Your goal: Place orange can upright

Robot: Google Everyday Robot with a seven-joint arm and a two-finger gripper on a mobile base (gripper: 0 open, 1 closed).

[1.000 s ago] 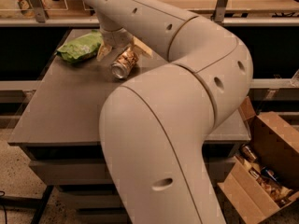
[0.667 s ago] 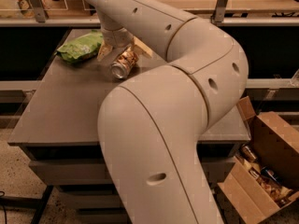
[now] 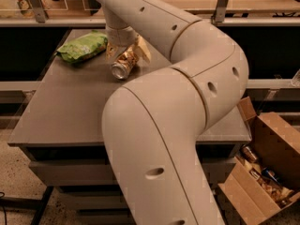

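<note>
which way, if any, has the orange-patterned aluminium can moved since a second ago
No: the can, between the open gripper fingers, stays just right of the green snack bag.

Grey table (image 3: 61, 116); speckled floor (image 3: 13, 184); cardboard box (image 3: 276, 142) right

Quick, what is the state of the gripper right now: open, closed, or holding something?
Gripper: over the far part of the table, still open, closing on the orange can, which is tilted.

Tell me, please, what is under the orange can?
The grey table lies below the tilted orange can, which the gripper is closing on. The can touches the table.
</note>
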